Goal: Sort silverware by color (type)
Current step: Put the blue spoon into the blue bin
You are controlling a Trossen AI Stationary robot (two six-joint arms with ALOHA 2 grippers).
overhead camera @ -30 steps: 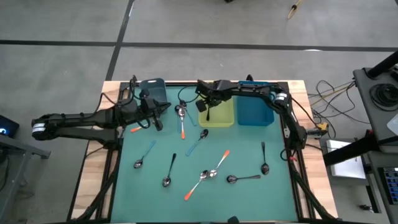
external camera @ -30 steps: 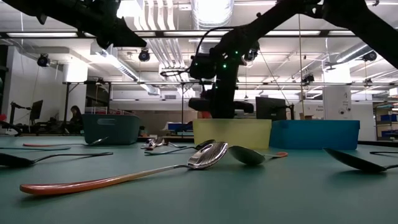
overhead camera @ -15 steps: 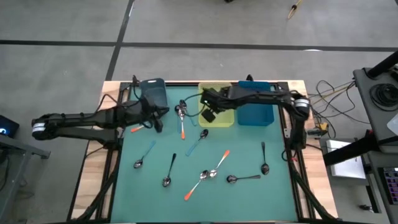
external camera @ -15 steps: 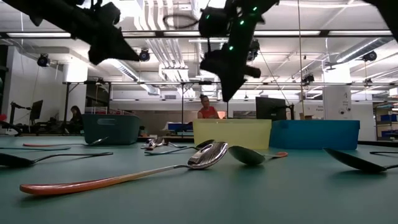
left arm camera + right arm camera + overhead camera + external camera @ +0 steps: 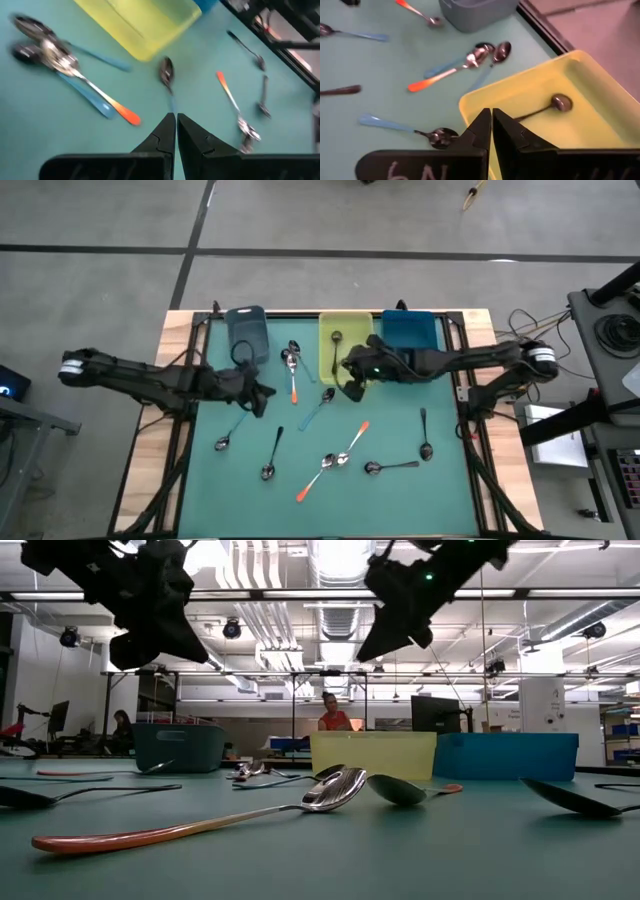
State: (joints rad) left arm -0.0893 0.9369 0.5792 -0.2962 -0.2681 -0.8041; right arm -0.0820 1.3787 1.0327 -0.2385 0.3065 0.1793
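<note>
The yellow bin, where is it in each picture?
High view: yellow bin at the table's far edge, middle of three bins.
Low view: centre, far across the table.
Left wrist view: top.
Right wrist view: right side.
Shared landmark: the blue bin beside it.

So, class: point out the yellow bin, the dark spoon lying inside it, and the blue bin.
yellow bin (image 5: 326, 372), high view, bare floor near its front wall.
dark spoon (image 5: 561, 102), right wrist view, its bowl.
blue bin (image 5: 405, 330), high view, its inside.

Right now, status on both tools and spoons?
Left tool shut, empty. Right tool shut, empty, beside yellow bin. One dark spoon binned. Other spoons loose on mat.
</note>
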